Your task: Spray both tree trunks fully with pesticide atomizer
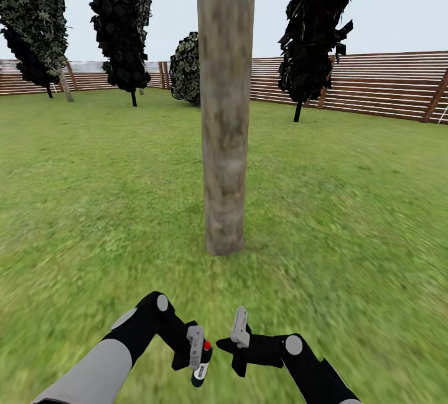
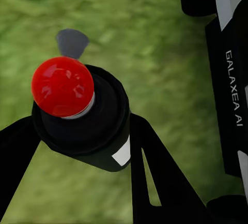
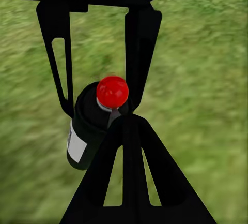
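One step done, judging by the grip: holding the small dark spray bottle with the red dot on top [image 1: 201, 362] clear of the green grass lawn [image 1: 348, 217], clamped in the left tool [image 1: 198, 349]. Hanging just beside it, the right tool [image 1: 239, 329], fingers shut on nothing. Facing the thick grey-brown mottled trunk [image 1: 225, 112] straight ahead, well apart. Showing no white specks on the bark, so apparently leaving both trees to spray.
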Robot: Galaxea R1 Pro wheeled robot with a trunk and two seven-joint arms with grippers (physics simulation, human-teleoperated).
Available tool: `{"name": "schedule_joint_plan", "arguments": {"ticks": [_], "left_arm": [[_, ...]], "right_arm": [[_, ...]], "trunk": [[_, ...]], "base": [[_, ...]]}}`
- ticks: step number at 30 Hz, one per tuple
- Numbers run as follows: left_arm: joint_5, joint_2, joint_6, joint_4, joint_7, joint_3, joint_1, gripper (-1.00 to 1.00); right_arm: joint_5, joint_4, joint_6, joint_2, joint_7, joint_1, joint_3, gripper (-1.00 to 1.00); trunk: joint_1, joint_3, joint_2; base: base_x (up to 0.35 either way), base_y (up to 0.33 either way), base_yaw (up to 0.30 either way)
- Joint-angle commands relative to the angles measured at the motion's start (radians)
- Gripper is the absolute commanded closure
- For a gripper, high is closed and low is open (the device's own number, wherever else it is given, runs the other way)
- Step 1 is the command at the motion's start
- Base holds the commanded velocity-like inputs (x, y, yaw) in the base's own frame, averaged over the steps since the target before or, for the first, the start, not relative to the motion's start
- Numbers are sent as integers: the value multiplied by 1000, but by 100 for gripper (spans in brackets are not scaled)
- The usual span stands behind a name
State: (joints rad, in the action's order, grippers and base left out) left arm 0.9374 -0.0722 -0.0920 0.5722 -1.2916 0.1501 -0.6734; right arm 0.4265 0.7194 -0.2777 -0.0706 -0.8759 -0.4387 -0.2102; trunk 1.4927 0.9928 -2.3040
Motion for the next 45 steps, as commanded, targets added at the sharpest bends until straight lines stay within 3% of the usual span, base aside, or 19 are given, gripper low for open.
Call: {"name": "schedule_joint_plan", "arguments": {"ticks": [1, 35, 41, 45], "left_arm": [[0, -2, 0, 0, 0, -1, 0, 100], [2, -23, 0, -2, 0, -2, -2, 100], [12, -6, 1, -9, 16, 2, -3, 100], [15, 36, 2, -9, 17, 2, -3, 100]], "right_arm": [[0, 0, 0, 0, 0, 0, 0, 100], [0, 0, 0, 0, 0, 0, 0, 100], [0, 0, 0, 0, 0, 0, 0, 100], [0, 0, 0, 1, 0, 0, 0, 100]], "trunk": [[0, 0, 0], [0, 0, 0], [0, 0, 0], [0, 0, 0]], "base": [[0, 0, 0], [0, 0, 0], [0, 0, 0], [0, 0, 0]]}}
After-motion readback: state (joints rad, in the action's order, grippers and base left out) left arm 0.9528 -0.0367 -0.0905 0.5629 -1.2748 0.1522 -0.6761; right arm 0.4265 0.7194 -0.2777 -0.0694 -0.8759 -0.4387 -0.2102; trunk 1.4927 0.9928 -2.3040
